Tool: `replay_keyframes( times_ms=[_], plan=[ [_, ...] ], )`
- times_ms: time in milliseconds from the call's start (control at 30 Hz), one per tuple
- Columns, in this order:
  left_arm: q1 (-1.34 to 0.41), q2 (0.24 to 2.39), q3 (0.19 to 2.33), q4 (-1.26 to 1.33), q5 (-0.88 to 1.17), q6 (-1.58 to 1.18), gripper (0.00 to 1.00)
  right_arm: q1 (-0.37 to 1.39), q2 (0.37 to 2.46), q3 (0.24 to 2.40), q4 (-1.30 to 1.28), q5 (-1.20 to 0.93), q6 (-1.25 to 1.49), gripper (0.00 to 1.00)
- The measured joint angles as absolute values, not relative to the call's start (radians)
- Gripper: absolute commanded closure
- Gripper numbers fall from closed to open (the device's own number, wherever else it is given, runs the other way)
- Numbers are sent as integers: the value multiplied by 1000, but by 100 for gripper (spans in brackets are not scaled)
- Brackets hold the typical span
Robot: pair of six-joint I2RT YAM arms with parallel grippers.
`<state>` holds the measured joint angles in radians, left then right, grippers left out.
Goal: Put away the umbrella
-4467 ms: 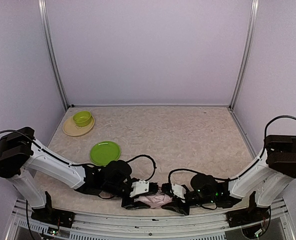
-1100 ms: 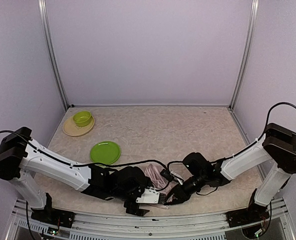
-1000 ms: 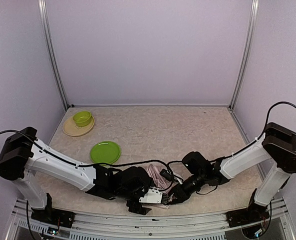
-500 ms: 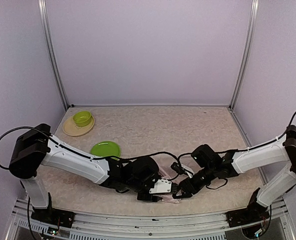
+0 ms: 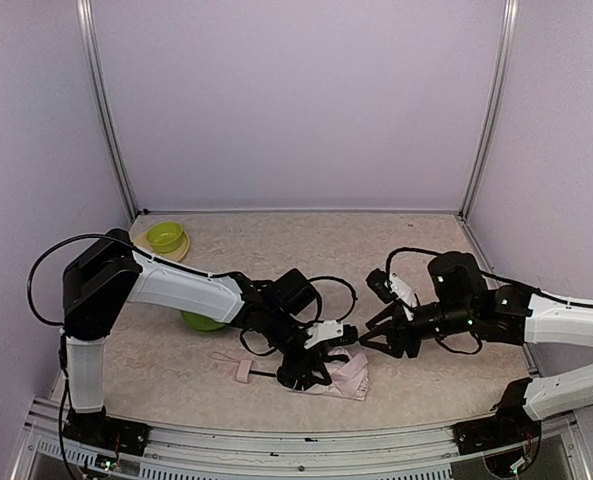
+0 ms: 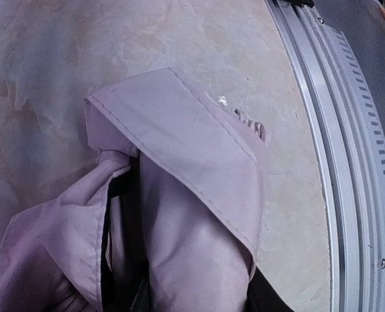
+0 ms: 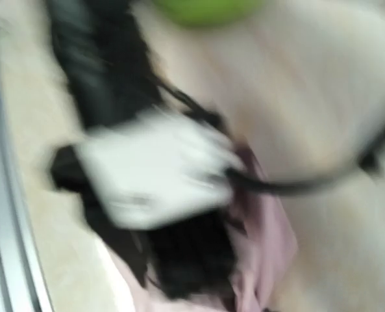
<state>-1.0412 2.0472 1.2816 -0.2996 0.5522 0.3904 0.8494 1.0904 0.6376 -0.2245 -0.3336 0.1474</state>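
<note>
L arm [image 5: 191, 290], R arm [image 5: 566, 322] low, inward; R jaws apart.

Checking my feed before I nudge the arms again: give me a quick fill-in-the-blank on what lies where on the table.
1. The umbrella has pale ____ fabric.
2. The green plate is partly hidden behind the ____ arm.
3. On the beige plate in the far left corner stands a green ____.
Missing words: pink; left; bowl.

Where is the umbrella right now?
In the top view the umbrella lies near the front edge of the table, about centre, right under the left gripper, its handle pointing left.
</note>
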Motion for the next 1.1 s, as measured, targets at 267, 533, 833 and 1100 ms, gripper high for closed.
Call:
replay_keyframes(
  times_ms=[267,533,833,1100],
  plan=[
    [-1016,2054,1260,-253,620,336,59,915,989,498,15,-301,-8,57],
    [-1016,2044,1230,-209,614,319,53,1054,1126,453,97,-175,102,53],
    [-1029,2032,1210,-185,579,316,47,1054,1195,373,204,-78,326,47],
    [-1040,2020,1193,-171,552,318,35,1052,1309,388,284,-89,370,100]
  ],
)
